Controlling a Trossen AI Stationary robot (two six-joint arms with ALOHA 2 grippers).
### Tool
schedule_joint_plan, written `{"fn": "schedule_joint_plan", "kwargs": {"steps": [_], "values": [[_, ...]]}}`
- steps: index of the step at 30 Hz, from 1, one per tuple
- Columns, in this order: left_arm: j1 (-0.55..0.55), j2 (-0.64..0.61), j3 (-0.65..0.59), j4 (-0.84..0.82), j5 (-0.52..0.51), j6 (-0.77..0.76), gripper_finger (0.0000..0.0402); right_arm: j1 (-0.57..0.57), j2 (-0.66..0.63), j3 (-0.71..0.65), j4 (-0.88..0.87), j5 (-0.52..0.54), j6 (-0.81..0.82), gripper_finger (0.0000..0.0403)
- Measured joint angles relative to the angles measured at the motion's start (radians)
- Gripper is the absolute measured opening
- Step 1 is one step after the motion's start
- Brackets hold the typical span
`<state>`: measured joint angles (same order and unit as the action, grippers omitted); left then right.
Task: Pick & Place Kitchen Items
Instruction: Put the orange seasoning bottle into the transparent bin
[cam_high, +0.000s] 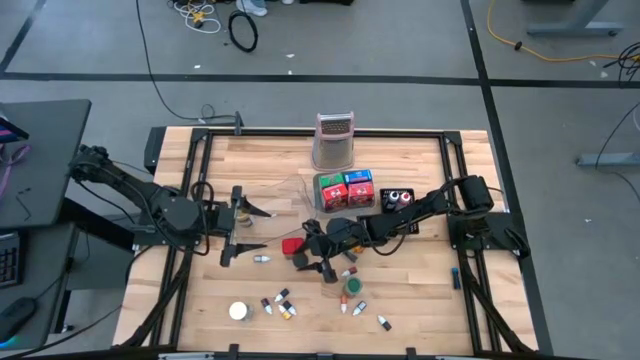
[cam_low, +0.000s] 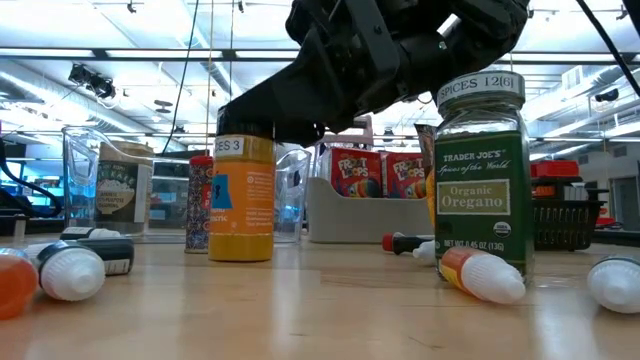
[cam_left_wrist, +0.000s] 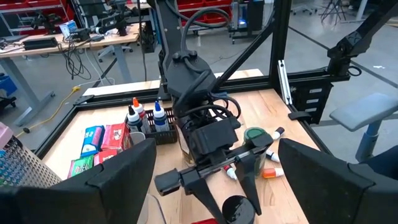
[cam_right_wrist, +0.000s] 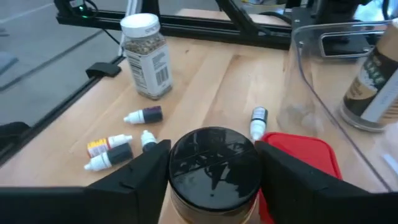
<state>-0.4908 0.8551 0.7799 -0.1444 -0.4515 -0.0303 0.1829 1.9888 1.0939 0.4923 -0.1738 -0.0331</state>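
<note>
A yellow spice jar (cam_low: 240, 200) with a black lid (cam_right_wrist: 214, 163) stands upright on the table, near its middle. My right gripper (cam_right_wrist: 213, 149) reaches in from the right and is closing on the lid. A red-lidded box (cam_high: 292, 247) lies right beside the jar. A green-labelled oregano jar (cam_low: 480, 180) stands nearby. Small dropper bottles (cam_high: 280, 303) lie scattered toward the near edge. My left gripper (cam_high: 240, 226) hovers wide open over the left part of the table, with nothing between its fingers. My right gripper has the jar's black lid (cam_right_wrist: 186, 158) between its two fingers (cam_right_wrist: 146, 174), one on each side of the round rim. The fingers come nearly level, slanting a little down, from the table's right. The jar stands upright with its bottom on the table (cam_low: 240, 258).
The tall metal grater (cam_high: 335, 140) stands at the far edge. In front of it are a tray of red, blue and green packets (cam_high: 345, 190) and a black tray of bottles (cam_high: 398, 198). A clear bin (cam_right_wrist: 323, 93) sits beside the red box, and a white-capped jar (cam_right_wrist: 146, 56) stands near left.
</note>
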Motion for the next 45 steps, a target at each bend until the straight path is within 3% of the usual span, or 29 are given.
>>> {"fn": "schedule_joint_plan", "kwargs": {"steps": [6,16,21,25,29,45], "values": [[0.0,0.0,0.0,0.0,0.0,0.0,0.0346,0.0,-0.015,0.007,0.0,-0.002,0.003,0.0209],[0.0,0.002,0.0,0.0,0.0,0.0,0.0346,-0.034,-0.147,0.117,-0.117,0.002,-0.013,0.0215],[0.0,0.002,0.0,-0.001,0.0,0.0,0.0346,-0.089,-0.165,0.153,-0.1,0.153,-0.063,0.0214],[0.0,0.002,0.0,-0.001,0.0,0.0,0.0346,-0.155,-0.131,0.152,-0.082,0.274,-0.021,0.0217],[0.0,0.002,0.0,-0.001,-0.003,0.004,0.0346,-0.209,-0.089,0.14,-0.088,0.325,0.021,0.0214],[0.0,0.002,0.0,-0.002,-0.004,0.004,0.0346,-0.32,0.057,0.139,-0.064,0.332,0.052,0.0228]]}}
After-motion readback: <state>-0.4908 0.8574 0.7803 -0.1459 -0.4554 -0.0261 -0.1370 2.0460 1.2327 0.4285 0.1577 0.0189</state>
